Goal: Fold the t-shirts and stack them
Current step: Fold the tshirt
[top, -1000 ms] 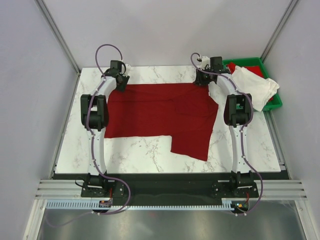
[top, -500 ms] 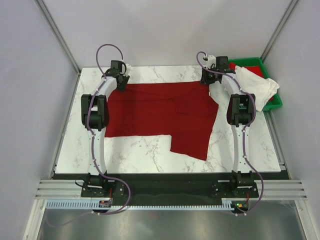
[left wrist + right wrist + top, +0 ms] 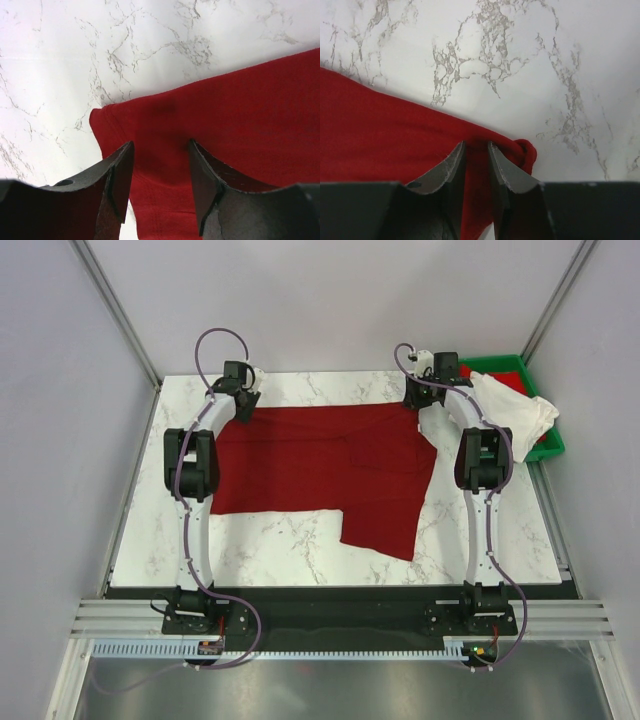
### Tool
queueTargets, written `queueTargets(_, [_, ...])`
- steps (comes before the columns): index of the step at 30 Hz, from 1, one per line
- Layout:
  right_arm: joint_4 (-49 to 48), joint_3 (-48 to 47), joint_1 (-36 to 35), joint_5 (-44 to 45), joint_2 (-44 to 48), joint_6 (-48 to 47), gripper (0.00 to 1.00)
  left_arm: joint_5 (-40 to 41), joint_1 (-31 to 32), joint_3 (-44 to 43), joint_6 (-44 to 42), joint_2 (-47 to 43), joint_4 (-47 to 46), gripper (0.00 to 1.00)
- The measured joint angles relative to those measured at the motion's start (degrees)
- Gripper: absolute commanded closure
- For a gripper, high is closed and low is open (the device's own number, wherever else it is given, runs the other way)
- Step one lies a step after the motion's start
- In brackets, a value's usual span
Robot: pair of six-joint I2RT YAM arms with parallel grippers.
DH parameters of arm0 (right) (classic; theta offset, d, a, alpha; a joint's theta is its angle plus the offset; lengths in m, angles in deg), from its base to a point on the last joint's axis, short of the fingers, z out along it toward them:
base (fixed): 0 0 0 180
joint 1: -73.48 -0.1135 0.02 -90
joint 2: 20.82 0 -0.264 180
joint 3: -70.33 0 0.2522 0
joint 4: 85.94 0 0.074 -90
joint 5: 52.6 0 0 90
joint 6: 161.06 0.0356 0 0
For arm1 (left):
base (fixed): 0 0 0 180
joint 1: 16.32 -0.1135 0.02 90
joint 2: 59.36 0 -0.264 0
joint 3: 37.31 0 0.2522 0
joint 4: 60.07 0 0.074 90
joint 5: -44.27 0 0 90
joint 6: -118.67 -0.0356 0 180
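Observation:
The dark red t-shirt (image 3: 320,465) lies spread on the marble table, with a flap hanging toward the near right. My left gripper (image 3: 241,406) hovers over its far left corner (image 3: 150,125); the jaws stand apart with the cloth below them (image 3: 160,150). My right gripper (image 3: 419,398) is at the far right corner, shut on a pinch of red cloth (image 3: 476,147), with a bunched fold (image 3: 525,150) just right of the fingers. The off-white t-shirt (image 3: 510,412) lies crumpled in the green bin.
The green plastic bin (image 3: 550,448) stands at the table's far right edge, beside the right arm. Bare marble table (image 3: 280,540) shows in front of the red shirt and along its far edge. Grey walls enclose the table.
My right gripper has moved a little right, drawing the red shirt's far right corner with it. The left gripper has barely moved.

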Motion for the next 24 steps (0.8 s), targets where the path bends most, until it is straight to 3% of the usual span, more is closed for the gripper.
queueTargets(24, [-0.15, -5.38, -0.63, 6.69, -2.86, -3.72, 0.62, 0.66, 0.55, -2.12, -0.55, 1.27, -0.61, 0.44])
